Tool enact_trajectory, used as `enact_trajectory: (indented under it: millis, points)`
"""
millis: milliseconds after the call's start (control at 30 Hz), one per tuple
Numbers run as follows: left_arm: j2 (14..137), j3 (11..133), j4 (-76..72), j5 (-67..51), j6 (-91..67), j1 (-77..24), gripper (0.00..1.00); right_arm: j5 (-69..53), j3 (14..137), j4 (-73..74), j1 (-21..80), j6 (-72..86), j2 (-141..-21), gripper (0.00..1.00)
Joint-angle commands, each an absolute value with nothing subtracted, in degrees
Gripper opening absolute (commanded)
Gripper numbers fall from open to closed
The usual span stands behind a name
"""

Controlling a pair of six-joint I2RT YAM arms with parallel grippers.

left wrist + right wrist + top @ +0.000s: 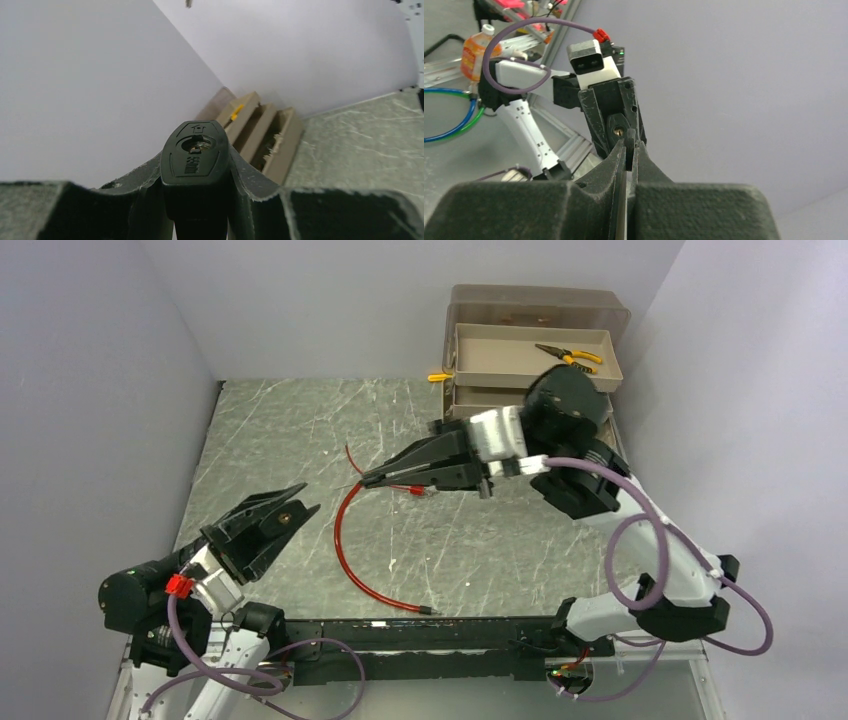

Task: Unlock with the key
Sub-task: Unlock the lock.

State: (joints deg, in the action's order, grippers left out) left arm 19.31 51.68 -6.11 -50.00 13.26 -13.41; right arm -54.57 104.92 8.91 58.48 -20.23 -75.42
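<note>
My left gripper [297, 506] clamps the lock [195, 162], with the keyhole [198, 145] facing out toward my right gripper [370, 480]. That one is pinched tight on a thin blade I take for the key [628, 200], held well apart from the lock. To do this well, I'd line the blade dead on the keyhole, match its tilt to the slot, then ease in straight. Any skew and it likely jams on the face.

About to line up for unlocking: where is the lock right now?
The black lock is clamped between the left gripper's fingers, at the table's near-left, left of the red cable, its keyhole facing the right gripper.
</note>
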Motion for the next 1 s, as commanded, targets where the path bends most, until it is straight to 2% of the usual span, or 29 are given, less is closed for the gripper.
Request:
enact_trajectory:
  millis: [0, 267, 967]
  points:
    - [18.9, 50.5, -7.3, -54.5, 9.2, -13.2, 0.0, -58.8, 109.7, 17.3, 60.3, -24.5, -80.1, 0.0]
    - [18.5, 46.8, -7.1, -55.3, 8.5, -13.3, 0.0, -52.5, 118.7, 32.2, 63.7, -31.9, -86.8, 0.0]
    - [19.1, 46.5, -3.8, -56.7, 12.2, -13.3, 0.0, -42.0, 125.3, 43.1, 67.5, -37.9, -93.1, 0.0]
